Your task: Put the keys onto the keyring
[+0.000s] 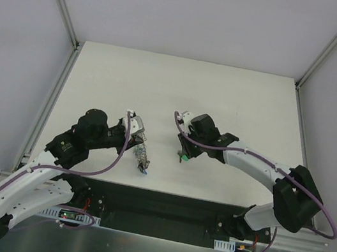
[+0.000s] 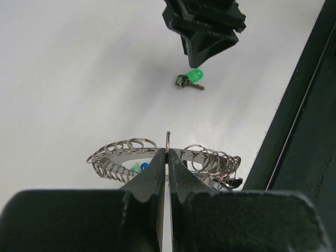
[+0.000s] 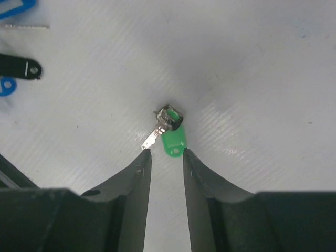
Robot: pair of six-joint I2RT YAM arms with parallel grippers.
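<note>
Held up above the table (image 1: pixel 225 97) near its front edge, left of centre: the keyring (image 1: pixel 142 154), being pinched between the left gripper's (image 2: pixel 168 156) closed tips. Lying flat well apart to its right: a loose key (image 3: pixel 169 131), sitting just ahead of the right gripper's (image 3: pixel 164 153) parted tips.

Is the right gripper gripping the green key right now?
No, the green key lies flat on the table at the tips of the right gripper, whose jaws stand apart without clamping it.

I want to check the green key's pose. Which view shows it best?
Right wrist: the green-headed key lies large and unblocked. Left wrist shows it small and distant; top external shows only a green speck.
</note>
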